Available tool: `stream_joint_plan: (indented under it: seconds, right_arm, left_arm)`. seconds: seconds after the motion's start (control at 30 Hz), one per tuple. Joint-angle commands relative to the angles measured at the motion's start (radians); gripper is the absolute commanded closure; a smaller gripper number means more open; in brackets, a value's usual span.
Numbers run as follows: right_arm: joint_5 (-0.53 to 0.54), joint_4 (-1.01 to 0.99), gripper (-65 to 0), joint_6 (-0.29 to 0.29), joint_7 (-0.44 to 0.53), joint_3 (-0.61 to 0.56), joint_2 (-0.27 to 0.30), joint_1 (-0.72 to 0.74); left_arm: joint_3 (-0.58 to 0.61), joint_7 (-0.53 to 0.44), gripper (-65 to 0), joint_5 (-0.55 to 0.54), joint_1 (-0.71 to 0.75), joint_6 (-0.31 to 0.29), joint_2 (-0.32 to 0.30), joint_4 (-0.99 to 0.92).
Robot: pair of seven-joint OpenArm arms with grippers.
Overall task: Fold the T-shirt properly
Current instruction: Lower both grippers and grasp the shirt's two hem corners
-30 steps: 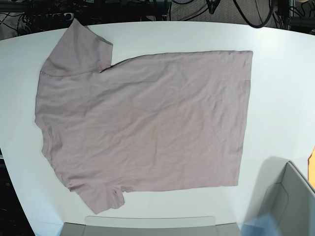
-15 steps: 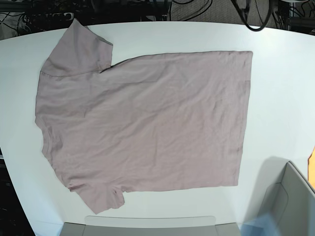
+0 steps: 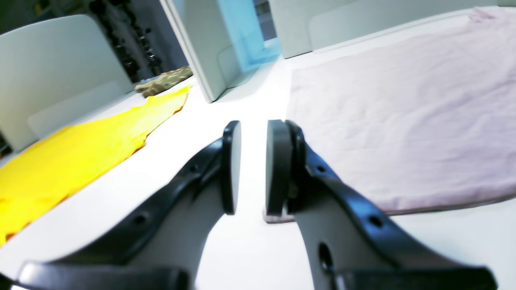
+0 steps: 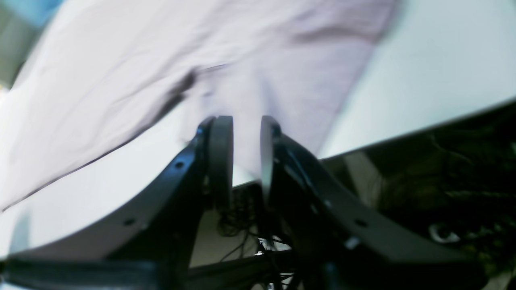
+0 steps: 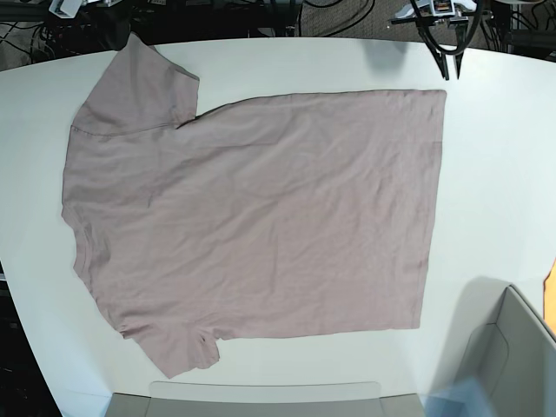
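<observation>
Fabric of the T-shirt (image 5: pixel 261 217) lies spread flat and wrinkled over the white table (image 5: pixel 495 174), sleeves toward the base view's left, straight hem toward its right. Its collar end cannot be made out.

Near the front edge, a grey bin (image 5: pixel 512 347) stands at the lower right corner, with a low grey panel (image 5: pixel 261 391) along the bottom; both are cut off by the frame. The left wrist view also shows a yellow cloth (image 3: pixel 80 149) lying on the table, well apart from the shirt, and a camouflage-patterned scrap (image 3: pixel 163 80) beyond it.

At the far edge, the left gripper (image 5: pixel 447 65) hangs just beside the hem's far corner, its fingers (image 3: pixel 278 169) a narrow gap apart with nothing between them; that corner shows right under one pad. The right gripper (image 4: pixel 246 157) is barely in the base view. Its own blurred camera shows it over the table edge by a sleeve, jaws slightly parted and holding nothing.
</observation>
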Motion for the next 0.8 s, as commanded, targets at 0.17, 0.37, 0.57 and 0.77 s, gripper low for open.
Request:
stream_joint_plan:
  seconds: [0.17,0.37,0.57,0.77]
  right_arm:
    - [0.106,-0.034,-24.3,0.006,-0.05,0.056,0.043,0.003]
    - [0.12,-0.068,-28.4,0.006,-0.105,0.056,0.045,0.068]
    - [0.121,-0.077,-28.2,0.006,-0.22,0.056,0.023,0.157]
    - [0.148,-0.155,-27.9,0.006,-0.294,0.088,-0.047,0.245]
  left_arm:
    - [-0.001,-0.027,-12.2,0.0,0.011,0.001,0.018,0.013]
    - [-0.001,-0.027,-12.2,0.0,0.011,0.001,0.018,0.013]
    - [-0.002,-0.027,-12.2,0.0,0.014,0.001,0.018,0.012]
    - [-0.002,-0.027,-12.2,0.0,0.016,0.001,0.019,0.012]
